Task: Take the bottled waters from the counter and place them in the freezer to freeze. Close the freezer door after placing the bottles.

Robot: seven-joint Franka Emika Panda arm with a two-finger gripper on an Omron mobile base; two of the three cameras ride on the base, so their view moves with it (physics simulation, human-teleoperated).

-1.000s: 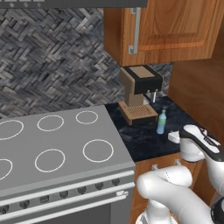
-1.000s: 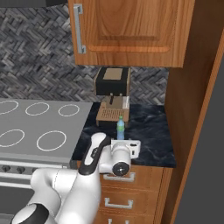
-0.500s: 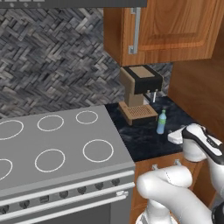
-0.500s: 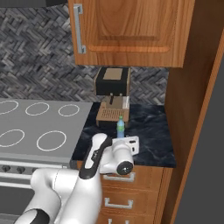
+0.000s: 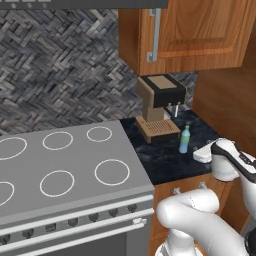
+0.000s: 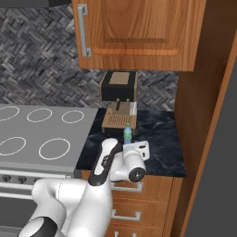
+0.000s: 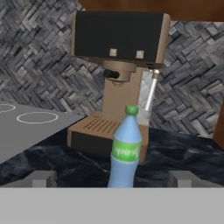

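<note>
- Fingers [image 7: 112, 179] spread wide, grasping nothing, flanking the clear bluish-green bottle with green cap [image 7: 125, 148] at lower centre.
- Best ease forward, centre on the label, then clench gently above the black marbled tabletop [image 7: 65, 164].

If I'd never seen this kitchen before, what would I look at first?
Probably the little bluish bottle with its green cap, standing upright on the black counter in front of the brown and black coffee machine. The robot's open gripper points straight at it. Left of the counter lies the grey stovetop with its white rings.
</note>
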